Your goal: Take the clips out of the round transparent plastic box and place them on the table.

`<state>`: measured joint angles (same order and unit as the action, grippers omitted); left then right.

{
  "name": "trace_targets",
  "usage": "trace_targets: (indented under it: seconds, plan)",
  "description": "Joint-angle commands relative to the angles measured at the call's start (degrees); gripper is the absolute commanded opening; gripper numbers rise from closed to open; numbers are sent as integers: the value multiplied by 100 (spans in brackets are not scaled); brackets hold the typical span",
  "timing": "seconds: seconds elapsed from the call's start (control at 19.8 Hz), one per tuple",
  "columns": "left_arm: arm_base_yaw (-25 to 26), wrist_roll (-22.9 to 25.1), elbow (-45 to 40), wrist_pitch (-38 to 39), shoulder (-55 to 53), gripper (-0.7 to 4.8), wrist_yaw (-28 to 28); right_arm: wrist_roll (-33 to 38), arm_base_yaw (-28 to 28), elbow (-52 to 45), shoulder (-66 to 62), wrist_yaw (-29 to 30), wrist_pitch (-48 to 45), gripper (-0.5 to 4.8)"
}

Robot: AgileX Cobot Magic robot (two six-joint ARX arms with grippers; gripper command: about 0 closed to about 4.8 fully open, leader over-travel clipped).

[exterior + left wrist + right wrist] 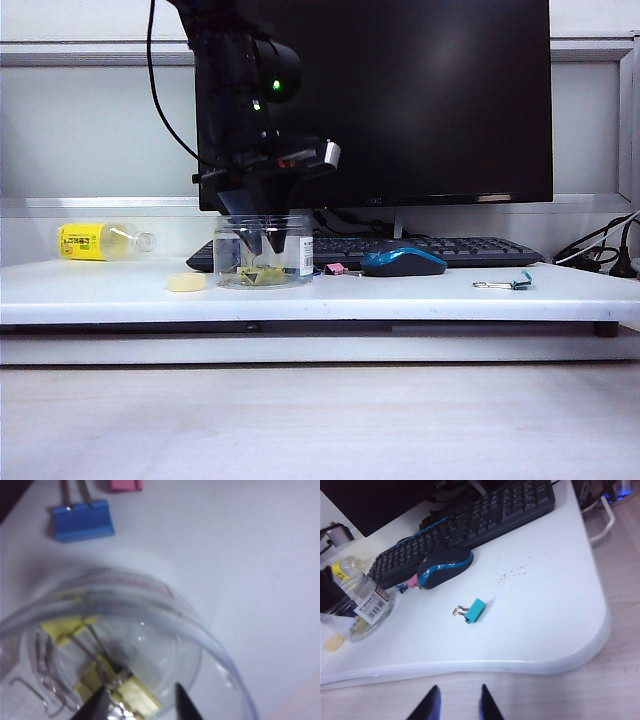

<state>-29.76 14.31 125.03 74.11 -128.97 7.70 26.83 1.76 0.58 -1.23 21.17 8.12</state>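
monitor [420, 100]: dark screen, well behind the left fingers
keyboard [440, 248]: black, beyond and right of those fingers
mouse [402, 262]: black and blue, touching the keyboard's front
teal clip [472, 611]: long silver handles, alone on white, well ahead of the right fingers
bottle [100, 240]: yellow label, lying flat
disc [186, 282]: pale yellow, near the left fingers

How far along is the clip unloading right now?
Done: a blue clip and a pink clip already lie on the table. In hand: the left gripper reaches into the round transparent plastic box, fingers open above a yellow clip. Left: that one and another yellow clip. The right gripper hangs open off the table.
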Motion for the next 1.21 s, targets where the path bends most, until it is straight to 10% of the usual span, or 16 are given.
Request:
trace_targets:
  seconds: [0.05,1.01,1.21]
  plan:
    - [-9,-42,17,-116,-31,157,-186,-28,-2,11,7,15,-20,107]
    - [-15,-505,20,-411,-354,151,-861,-28,-2,11,9,-4,-24,107]
    - [-15,-535,20,-479,-459,55,-944,-28,0,11,9,-7,-24,107]
